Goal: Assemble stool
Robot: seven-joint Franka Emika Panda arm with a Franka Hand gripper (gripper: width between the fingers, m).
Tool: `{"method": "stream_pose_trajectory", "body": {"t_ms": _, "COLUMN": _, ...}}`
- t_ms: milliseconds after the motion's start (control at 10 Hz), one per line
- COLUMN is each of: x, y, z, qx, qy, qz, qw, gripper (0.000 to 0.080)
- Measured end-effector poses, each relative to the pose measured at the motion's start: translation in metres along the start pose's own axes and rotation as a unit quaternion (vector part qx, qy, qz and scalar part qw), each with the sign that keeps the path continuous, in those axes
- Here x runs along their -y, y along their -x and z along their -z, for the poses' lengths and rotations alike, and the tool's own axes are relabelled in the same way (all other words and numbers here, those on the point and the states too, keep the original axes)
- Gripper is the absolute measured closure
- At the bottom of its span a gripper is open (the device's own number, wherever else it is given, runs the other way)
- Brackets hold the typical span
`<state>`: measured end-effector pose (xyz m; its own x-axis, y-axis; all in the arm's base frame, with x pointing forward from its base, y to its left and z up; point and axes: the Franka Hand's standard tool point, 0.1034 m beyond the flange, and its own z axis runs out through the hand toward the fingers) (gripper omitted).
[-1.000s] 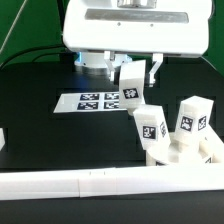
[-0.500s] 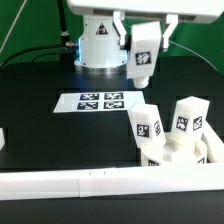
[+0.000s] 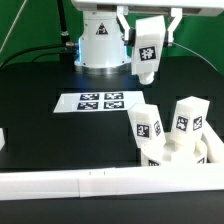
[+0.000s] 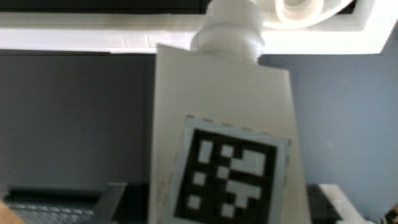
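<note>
Upper centre-right, the gripper (image 3: 147, 26) is clamped on a stool leg (image 3: 146, 58) hanging clear above open black table (image 3: 50, 75). The seat (image 3: 190, 152), bearing two legs (image 3: 148, 126), sits lower right against the white rail (image 3: 60, 183).

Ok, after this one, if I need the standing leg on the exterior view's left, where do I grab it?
Probably its upper half, coming down from above. That leg stands roughly upright with its top free, while its foot is crowded by the seat and the other standing leg beside it. The gripper is shut on a third leg, so free it first.
</note>
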<state>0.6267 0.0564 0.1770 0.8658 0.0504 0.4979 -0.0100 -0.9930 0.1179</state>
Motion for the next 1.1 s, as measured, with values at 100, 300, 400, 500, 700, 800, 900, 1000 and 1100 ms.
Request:
{"method": "stream_pose_trajectory", "body": {"t_ms": 100, "x": 0.006, "y": 0.0, "z": -0.01, "qx": -0.031, "qy": 0.005, "qz": 0.045, "qw": 0.999, "gripper": 0.0476}}
{"method": "stream_pose_trajectory", "body": {"t_ms": 300, "x": 0.001, "y": -0.001, "z": -0.022, "qx": -0.087, "qy": 0.011, "qz": 0.103, "qw": 0.991, "gripper": 0.0476}}
{"method": "stream_pose_trajectory", "body": {"t_ms": 400, "x": 0.011, "y": 0.003, "z": -0.026, "qx": -0.083, "qy": 0.008, "qz": 0.08, "qw": 0.993, "gripper": 0.0476}}
{"method": "stream_pose_trajectory", "body": {"t_ms": 500, "x": 0.017, "y": 0.004, "z": -0.024, "qx": -0.077, "qy": 0.007, "qz": 0.069, "qw": 0.995, "gripper": 0.0476}}
{"method": "stream_pose_trajectory", "body": {"t_ms": 700, "x": 0.013, "y": 0.004, "z": -0.025, "qx": -0.077, "qy": 0.01, "qz": 0.073, "qw": 0.994, "gripper": 0.0476}}
{"method": "stream_pose_trajectory", "body": {"t_ms": 800, "x": 0.017, "y": 0.003, "z": -0.024, "qx": -0.084, "qy": 0.009, "qz": 0.074, "qw": 0.994, "gripper": 0.0476}}
{"method": "stream_pose_trajectory", "body": {"t_ms": 900, "x": 0.024, "y": 0.001, "z": -0.025, "qx": -0.107, "qy": 0.008, "qz": 0.081, "qw": 0.991, "gripper": 0.0476}}
{"method": "stream_pose_trajectory", "body": {"t_ms": 1000, "x": 0.027, "y": 0.002, "z": -0.029, "qx": -0.109, "qy": 0.008, "qz": 0.084, "qw": 0.99, "gripper": 0.0476}}
{"method": "stream_pose_trajectory", "body": {"t_ms": 1100, "x": 0.031, "y": 0.002, "z": -0.032, "qx": -0.108, "qy": 0.007, "qz": 0.083, "qw": 0.991, "gripper": 0.0476}}
